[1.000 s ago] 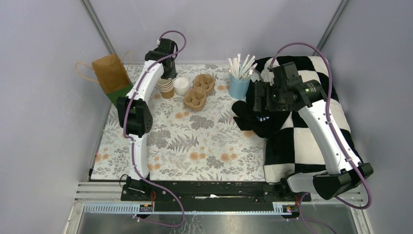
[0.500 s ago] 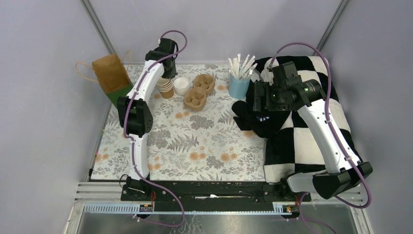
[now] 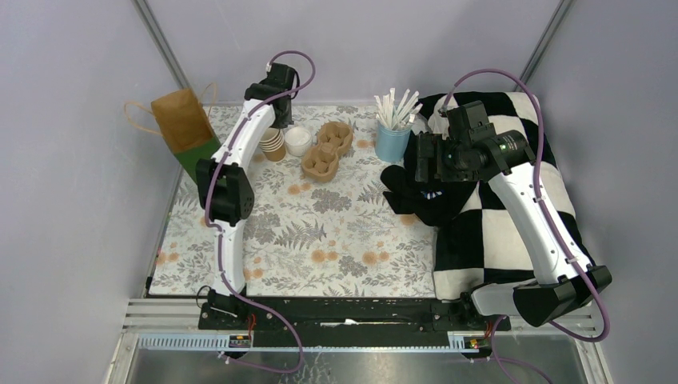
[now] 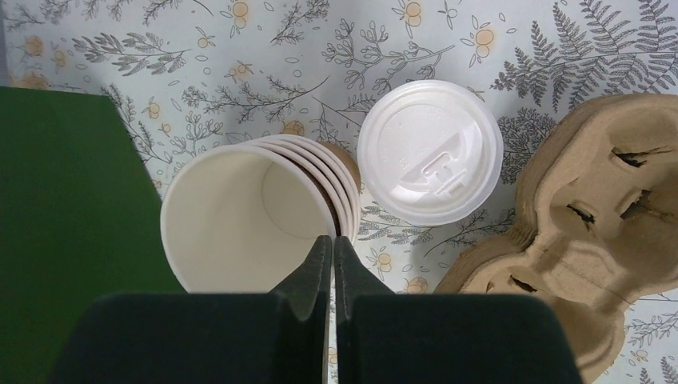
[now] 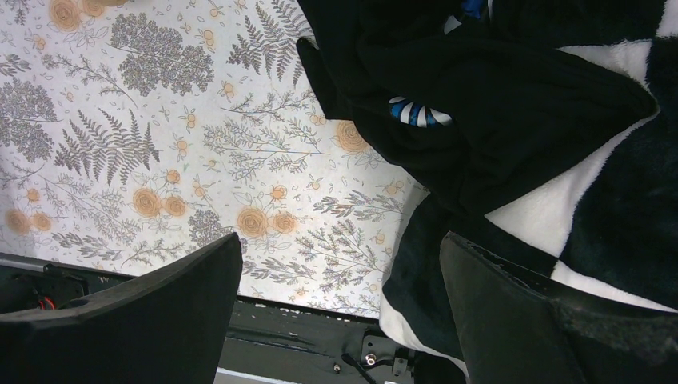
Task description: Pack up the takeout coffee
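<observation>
Floral surface, grey walls around it. Left hand is at the far left over the nested cups. It is clenched, tips meeting on the near-right rim of the top cup, apparently one finger inside the wall and one outside. Cups stand upright, mouths up, cream inside. White lid lies on the surface just right of the cups; whether they touch, cannot tell. Carrier sits right of the lid. Right hand is released, jaws wide, grasping nothing, hanging above the surface beside a black cloth and a checkered blanket.
</observation>
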Motion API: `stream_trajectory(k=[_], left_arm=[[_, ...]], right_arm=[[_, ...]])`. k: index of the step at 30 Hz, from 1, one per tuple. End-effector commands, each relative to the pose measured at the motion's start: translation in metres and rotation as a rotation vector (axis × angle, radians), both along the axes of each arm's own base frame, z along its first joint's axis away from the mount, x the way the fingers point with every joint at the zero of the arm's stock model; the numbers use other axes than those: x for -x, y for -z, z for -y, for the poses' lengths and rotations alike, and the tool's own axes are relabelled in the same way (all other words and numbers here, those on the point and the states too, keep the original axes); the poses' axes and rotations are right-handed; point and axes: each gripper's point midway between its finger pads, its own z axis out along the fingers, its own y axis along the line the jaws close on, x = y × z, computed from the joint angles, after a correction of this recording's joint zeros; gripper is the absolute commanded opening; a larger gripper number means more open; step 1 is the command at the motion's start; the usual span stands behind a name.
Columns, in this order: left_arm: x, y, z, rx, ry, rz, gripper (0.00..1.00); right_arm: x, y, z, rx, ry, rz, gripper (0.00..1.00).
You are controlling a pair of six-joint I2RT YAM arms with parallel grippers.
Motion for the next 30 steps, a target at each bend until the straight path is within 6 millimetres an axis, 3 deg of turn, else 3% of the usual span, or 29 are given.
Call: stream_trajectory(k=[1, 10, 16, 21, 25, 27, 28, 30], left_arm=[[-0.007, -0.051, -0.008, -0.068, -0.02, 0.127, 0.0], [-0.002, -0.077, -0.016, -0.128, -0.034, 0.176, 0.0], [0.011, -0.127, -0.006, -0.123, -0.036, 0.283, 0.0], [0.033, -0.164, 0.012, -0.121, -0.005, 0.352, 0.0], [0.083, -0.171, 0.056, -0.073, 0.066, 0.309, 0.0], [0.123, -0.157, 0.086, -0.067, 0.14, 0.246, 0.0], [0.145, -0.136, 0.102, -0.066, 0.178, 0.197, 0.0], [0.186, -0.127, 0.128, -0.014, 0.24, 0.187, 0.0]], right_arm=[[-0.004, -0.014, -0.003, -0.03, -0.007, 0.05, 1.0], [-0.006, -0.016, -0.006, -0.044, -0.017, 0.054, 1.0], [-0.004, -0.022, -0.01, -0.062, -0.03, 0.053, 1.0], [0.0, -0.022, -0.014, -0.088, -0.05, 0.05, 1.0], [0.002, -0.027, -0.016, -0.11, -0.059, 0.068, 1.0], [0.002, -0.028, -0.015, -0.107, -0.057, 0.079, 1.0], [0.002, -0.028, -0.014, -0.107, -0.055, 0.087, 1.0], [0.004, -0.027, -0.013, -0.106, -0.053, 0.098, 1.0]])
